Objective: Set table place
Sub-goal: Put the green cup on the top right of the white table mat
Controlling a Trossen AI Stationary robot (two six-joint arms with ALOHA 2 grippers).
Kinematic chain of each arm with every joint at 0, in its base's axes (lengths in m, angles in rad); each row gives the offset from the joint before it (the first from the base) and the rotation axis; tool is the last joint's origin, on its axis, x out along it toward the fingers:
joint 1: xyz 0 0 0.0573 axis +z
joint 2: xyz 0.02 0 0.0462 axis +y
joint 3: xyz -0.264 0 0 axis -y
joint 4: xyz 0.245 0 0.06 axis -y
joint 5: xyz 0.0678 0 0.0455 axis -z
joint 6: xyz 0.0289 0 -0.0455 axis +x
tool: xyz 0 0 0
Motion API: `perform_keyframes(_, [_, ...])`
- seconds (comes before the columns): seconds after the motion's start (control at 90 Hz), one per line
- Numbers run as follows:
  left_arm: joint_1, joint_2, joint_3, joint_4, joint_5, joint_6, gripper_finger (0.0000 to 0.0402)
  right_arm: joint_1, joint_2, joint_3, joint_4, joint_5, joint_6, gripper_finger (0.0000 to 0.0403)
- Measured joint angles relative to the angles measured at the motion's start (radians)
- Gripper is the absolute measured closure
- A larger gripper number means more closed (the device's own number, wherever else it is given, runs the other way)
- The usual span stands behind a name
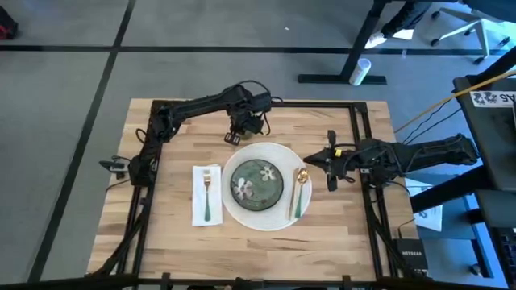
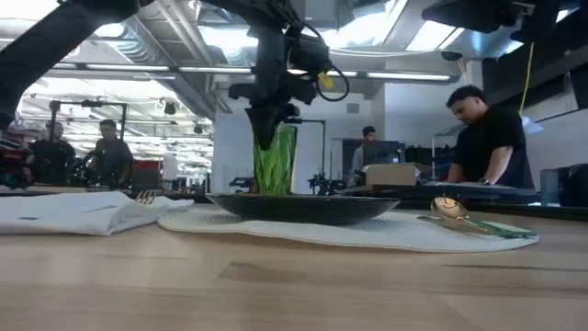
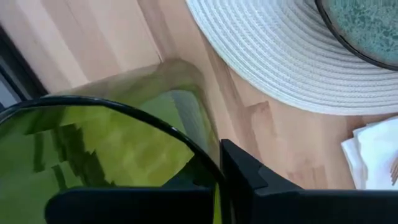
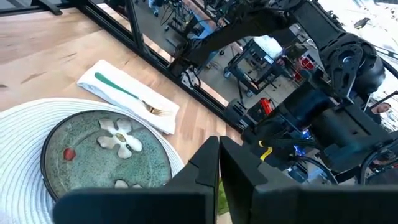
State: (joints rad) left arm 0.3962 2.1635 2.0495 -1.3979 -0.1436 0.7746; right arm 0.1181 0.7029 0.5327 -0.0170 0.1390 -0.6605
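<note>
The table (image 1: 339, 234) fills the middle of the high view, a light wooden top with thin black rails along its edges. At its centre lies a round white placemat (image 1: 274, 211), and on it sits a dark green plate (image 1: 256, 181) with pale flower marks. On the right part of the mat lies a spoon (image 1: 300, 187) with a gold bowl and a green handle. To the left of the mat, a white napkin (image 1: 206, 194) carries a fork (image 1: 207, 193) with a green handle.

The left gripper (image 1: 235, 134) is in the upper middle of the high view, just above the top edge of the mat. In the low view it hangs down behind the plate and its fingers are closed around a green translucent glass (image 2: 275, 158). I cannot say for sure if the glass already touches the table.

The right gripper (image 1: 310, 160) is at the right of the mat, near the spoon. Its fingers (image 4: 205, 163) appear pressed together with nothing between them.

In the low view, some people (image 2: 487, 138) stand in the room behind the table.
</note>
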Motion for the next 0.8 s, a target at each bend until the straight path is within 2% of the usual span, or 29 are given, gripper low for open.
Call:
perform_keyframes(0.367, [-0.01, 0.003, 0.016, 0.047, 0.013, 0.018, 0.0401, 0.0, 0.0, -0.001, -0.001, 0.0, 0.0, 0.0403])
perform_keyframes(0.544, [-0.024, 0.003, 0.06, 0.047, 0.037, 0.028, 0.0401, 0.0, 0.0, -0.001, -0.001, 0.0, 0.0, 0.0403])
perform_keyframes(0.8, [-0.024, 0.005, 0.05, 0.018, 0.038, 0.026, 0.0401, 0.0, 0.0, -0.002, -0.002, 0.0, 0.0, 0.0403])
